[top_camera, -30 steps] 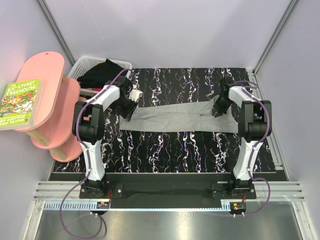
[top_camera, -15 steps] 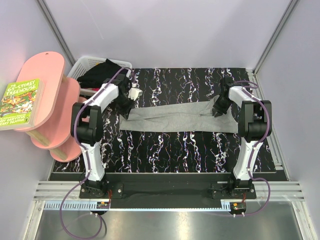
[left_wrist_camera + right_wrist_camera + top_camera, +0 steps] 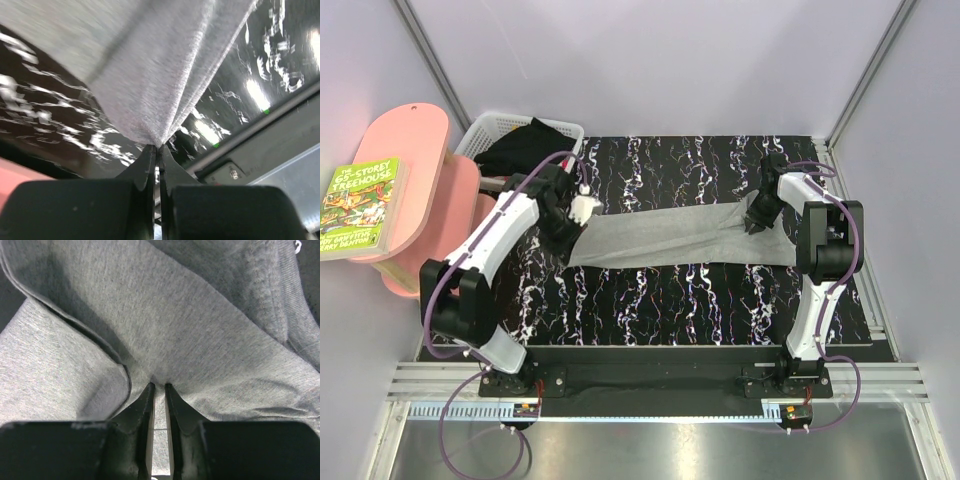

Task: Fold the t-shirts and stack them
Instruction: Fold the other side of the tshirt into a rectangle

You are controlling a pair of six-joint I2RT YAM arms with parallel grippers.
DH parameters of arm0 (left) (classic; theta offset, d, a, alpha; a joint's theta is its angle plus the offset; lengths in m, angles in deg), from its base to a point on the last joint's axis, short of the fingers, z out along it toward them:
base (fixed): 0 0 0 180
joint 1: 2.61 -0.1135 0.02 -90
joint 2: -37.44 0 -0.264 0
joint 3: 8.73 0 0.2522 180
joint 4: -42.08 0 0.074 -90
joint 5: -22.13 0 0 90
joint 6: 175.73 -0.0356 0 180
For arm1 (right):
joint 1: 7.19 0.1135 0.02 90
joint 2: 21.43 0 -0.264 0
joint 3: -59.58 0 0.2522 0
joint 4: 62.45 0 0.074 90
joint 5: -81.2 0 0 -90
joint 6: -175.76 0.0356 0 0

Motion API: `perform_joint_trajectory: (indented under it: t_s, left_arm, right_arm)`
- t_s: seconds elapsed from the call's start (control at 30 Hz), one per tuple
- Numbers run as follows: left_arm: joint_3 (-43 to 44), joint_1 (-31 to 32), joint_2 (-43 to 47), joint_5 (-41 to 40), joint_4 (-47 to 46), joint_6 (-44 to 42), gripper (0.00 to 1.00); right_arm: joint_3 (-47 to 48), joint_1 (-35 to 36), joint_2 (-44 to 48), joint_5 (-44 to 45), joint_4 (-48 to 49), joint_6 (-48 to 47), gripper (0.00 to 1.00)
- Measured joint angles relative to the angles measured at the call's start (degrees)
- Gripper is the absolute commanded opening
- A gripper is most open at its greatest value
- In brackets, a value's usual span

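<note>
A heather-grey t-shirt, black t-shirt, white basket, pink shelf, black table veined white.

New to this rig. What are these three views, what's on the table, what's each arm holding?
Two small robot arms are bolted at the table's near edge, each with a two-finger gripper. The overhead picture looks down from behind them; the other two come from wrist cameras, so the dark prongs at the bottom are that arm's own fingers. On the black marbled table a grey t-shirt lies stretched sideways. The left gripper is shut on its left end, lifted off the table; the right gripper pinches its right end. A black t-shirt sits in a white basket at the far left, beside a pink shelf holding a book.
</note>
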Motion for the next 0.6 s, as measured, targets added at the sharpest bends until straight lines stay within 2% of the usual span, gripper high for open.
perform_joint_trajectory:
  t_s: [0.13,0.27,0.4,0.6]
  left_arm:
    - [-5.51,0.24,-0.52,-0.24,-0.24,-0.04,0.0]
    - [-5.84,0.02,-4.46,-1.36,-2.08,-0.17,0.0]
    - [-0.98,-1.51,-12.46,-3.15,-3.15,-0.59,0.0]
    - [11.85,-4.31,-24.37,-6.75,-5.01,-1.29,0.0]
  right_arm:
    - [0.0,0.0,0.0,-0.02,0.0,0.0,0.19]
    - [-0.02,0.0,0.04,-0.07,0.0,0.0,0.19]
    - [-0.33,0.0,0.2,-0.04,0.28,0.0,0.18]
    - [-0.44,-0.02,0.31,-0.04,0.42,-0.02,0.18]
